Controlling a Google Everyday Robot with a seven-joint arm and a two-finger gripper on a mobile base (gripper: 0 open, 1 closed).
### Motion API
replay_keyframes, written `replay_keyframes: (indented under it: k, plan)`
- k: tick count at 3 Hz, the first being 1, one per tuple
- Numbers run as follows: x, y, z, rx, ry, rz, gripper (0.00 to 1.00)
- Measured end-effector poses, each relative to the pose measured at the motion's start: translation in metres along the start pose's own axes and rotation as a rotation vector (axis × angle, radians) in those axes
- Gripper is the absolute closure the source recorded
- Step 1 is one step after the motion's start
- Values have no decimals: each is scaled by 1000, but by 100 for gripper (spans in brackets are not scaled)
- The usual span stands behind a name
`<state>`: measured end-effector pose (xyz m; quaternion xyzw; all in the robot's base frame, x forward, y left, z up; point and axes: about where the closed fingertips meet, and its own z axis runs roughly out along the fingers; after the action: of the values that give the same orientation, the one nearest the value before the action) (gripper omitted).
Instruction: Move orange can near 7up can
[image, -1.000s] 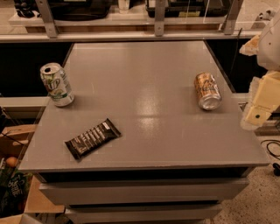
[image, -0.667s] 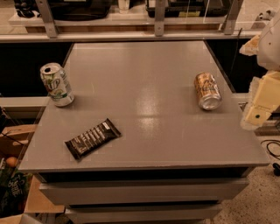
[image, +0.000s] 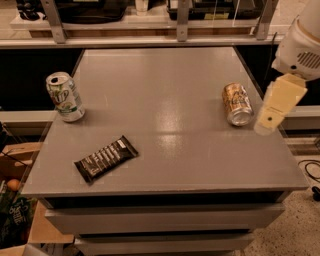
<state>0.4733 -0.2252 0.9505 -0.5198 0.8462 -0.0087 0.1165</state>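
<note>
The orange can (image: 237, 103) lies on its side at the right of the grey table (image: 170, 75), its silver end facing the front. The 7up can (image: 64, 96) stands upright near the table's left edge, far from the orange can. My gripper (image: 276, 106) shows as a cream-coloured part hanging from the white arm (image: 300, 47) at the right edge of the table, just right of the orange can and apart from it. It holds nothing that I can see.
A dark chocolate bar (image: 105, 158) lies at the front left of the table. A shelf with metal posts (image: 183, 20) runs behind the table. Cardboard boxes (image: 15, 165) sit on the floor at the left. Drawers are below the tabletop.
The gripper has moved a little to the left, closer to the orange can. The cans and the bar have not moved.
</note>
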Motion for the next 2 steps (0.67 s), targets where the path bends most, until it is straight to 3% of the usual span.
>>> replay_keyframes:
  k: [1,2]
  plan:
    - [-5,-20,18,-23,9,130,0]
    - [-8,-41,35,-8,15,279,0]
